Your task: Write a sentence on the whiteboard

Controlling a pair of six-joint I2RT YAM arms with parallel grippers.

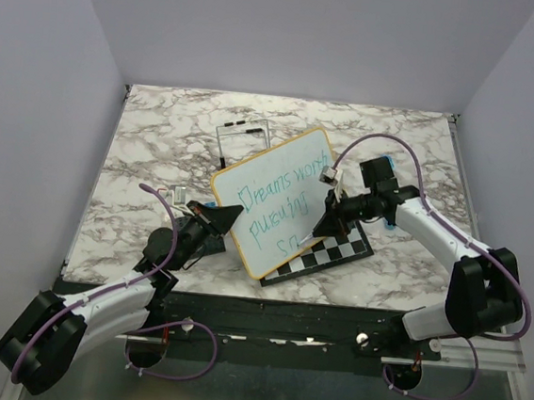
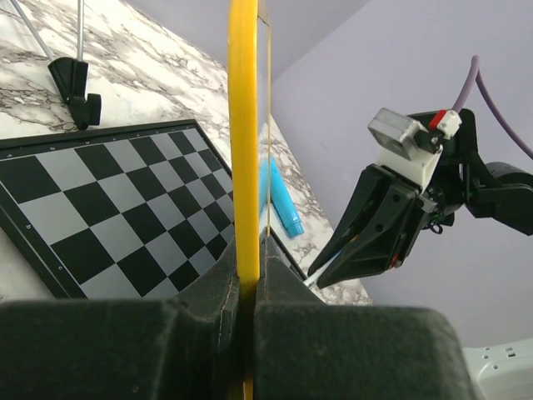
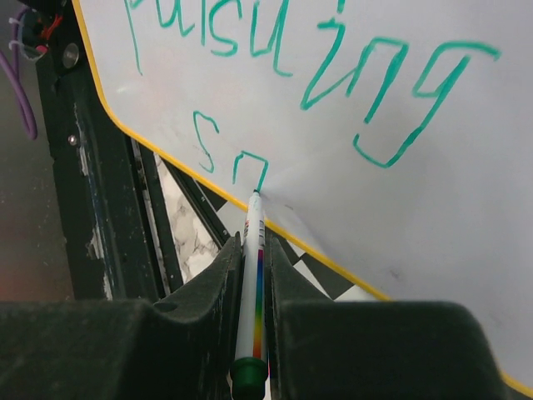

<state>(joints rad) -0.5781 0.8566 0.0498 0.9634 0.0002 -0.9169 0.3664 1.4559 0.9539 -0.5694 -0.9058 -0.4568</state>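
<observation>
Pinching a marker point(image 3: 252, 287), the right end effector point(image 3: 252, 250) sets its tip on the whiteboard point(image 3: 433, 217) at the barely begun third line of the sentence point(image 1: 276, 204). Board's yellow edge clamped in the left end effector point(image 2: 246, 275), held tilted above the chessboard point(image 2: 108, 200) on the marble surface point(image 1: 159, 142).

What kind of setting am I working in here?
Probably a robot test booth, not a home: plain lavender walls enclose a marble-patterned table, with a whiteboard and chessboard as props.
</observation>
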